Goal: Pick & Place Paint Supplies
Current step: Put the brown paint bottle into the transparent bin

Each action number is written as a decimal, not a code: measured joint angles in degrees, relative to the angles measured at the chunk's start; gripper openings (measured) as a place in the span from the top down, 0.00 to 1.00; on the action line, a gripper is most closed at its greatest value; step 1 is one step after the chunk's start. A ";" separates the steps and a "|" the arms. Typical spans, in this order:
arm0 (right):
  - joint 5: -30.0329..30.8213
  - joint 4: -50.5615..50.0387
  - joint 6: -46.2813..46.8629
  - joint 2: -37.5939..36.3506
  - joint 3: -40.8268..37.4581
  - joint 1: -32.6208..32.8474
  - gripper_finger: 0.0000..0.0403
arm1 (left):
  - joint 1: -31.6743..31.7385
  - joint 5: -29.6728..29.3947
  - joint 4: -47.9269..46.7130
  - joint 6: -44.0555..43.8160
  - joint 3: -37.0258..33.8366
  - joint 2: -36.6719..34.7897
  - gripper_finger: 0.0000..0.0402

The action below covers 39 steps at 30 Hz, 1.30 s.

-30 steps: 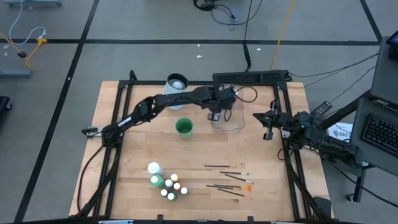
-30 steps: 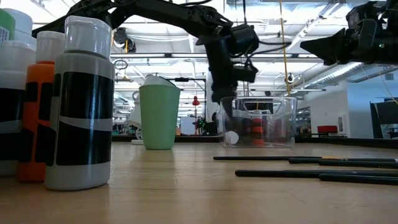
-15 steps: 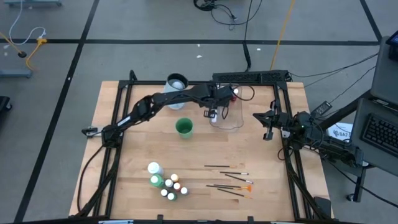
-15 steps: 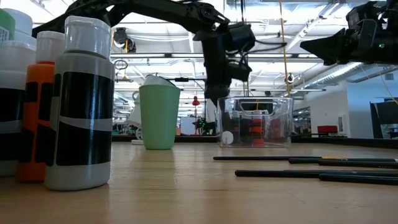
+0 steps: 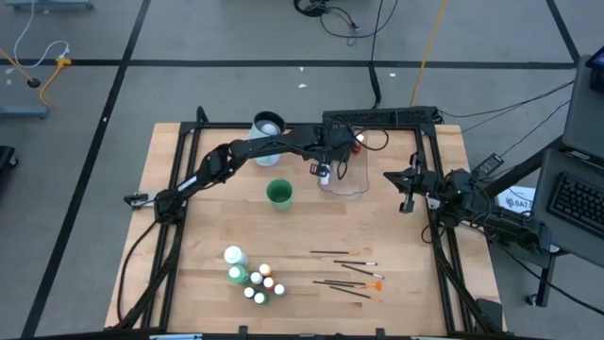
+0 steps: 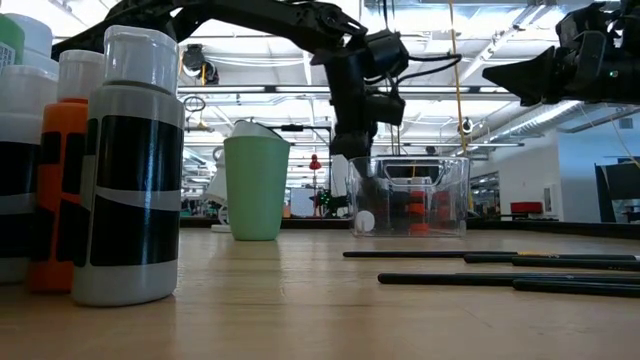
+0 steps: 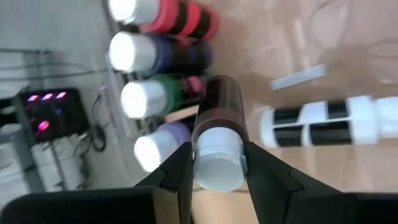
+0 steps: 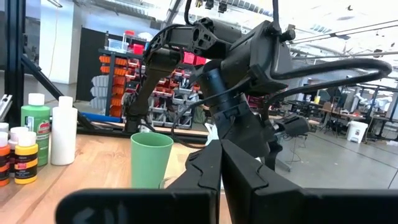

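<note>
High view: my left end effector point(image 5: 323, 171) hangs over the near-left rim of the clear tub point(image 5: 351, 188), placed there to drop a bottle in. The remaining paint bottles point(image 5: 253, 277) and brushes point(image 5: 347, 275) wait at the front of the bench point(image 5: 189, 217). My right end effector point(image 5: 407, 204) is parked beside the tub, fingers together, empty.

Low view: left end effector above the tub wall; bottles already lie inside.

Left wrist view: my fingers point(image 7: 177, 171) are clamped on a dark, white-capped bottle point(image 7: 217, 143), cap toward the camera, above the bottles lying in the tub.

Right wrist view: fingers point(image 8: 205, 174) pressed shut, idle, green cup point(image 8: 150, 159) ahead.
</note>
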 joint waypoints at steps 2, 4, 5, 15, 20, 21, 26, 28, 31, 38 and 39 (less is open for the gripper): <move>0.00 -0.04 0.11 0.00 0.00 0.00 0.99 | 0.27 2.11 -0.43 0.66 0.00 0.00 0.71; 0.00 -0.37 0.13 0.00 0.00 -0.02 0.99 | 0.57 3.34 -1.04 1.13 0.00 0.00 0.71; 0.00 -0.55 0.12 0.00 0.00 0.00 0.99 | 0.79 3.72 -1.48 1.36 0.00 0.00 0.71; 0.00 -0.90 0.98 0.00 -0.01 0.01 0.99 | 1.88 2.61 -2.79 2.08 0.00 0.00 0.71; 0.00 -0.96 2.45 0.00 0.00 -0.02 0.99 | 1.81 -0.40 -2.95 4.35 -0.42 0.01 0.71; 0.00 -0.96 2.43 0.00 0.00 -0.02 0.99 | 1.81 -0.40 -2.95 4.71 -0.42 0.03 0.71; 0.00 -0.96 2.44 0.00 -0.01 -0.01 0.99 | 1.88 -0.32 -2.68 7.68 -0.42 0.04 0.71; 0.00 -0.96 2.43 0.00 0.00 -0.02 0.99 | 1.94 -0.30 -2.22 8.57 -0.42 0.04 0.71; 0.00 -1.08 2.39 0.00 0.00 -0.01 0.99 | 1.95 0.18 -1.18 9.27 -0.42 0.04 0.71; 0.00 -1.15 2.32 0.00 0.00 0.00 0.99 | 1.99 1.95 -1.41 10.38 -0.44 0.04 0.71; 0.00 -1.21 2.34 0.00 0.00 -0.01 0.99 | 1.99 2.02 -1.44 10.68 -0.44 0.04 0.71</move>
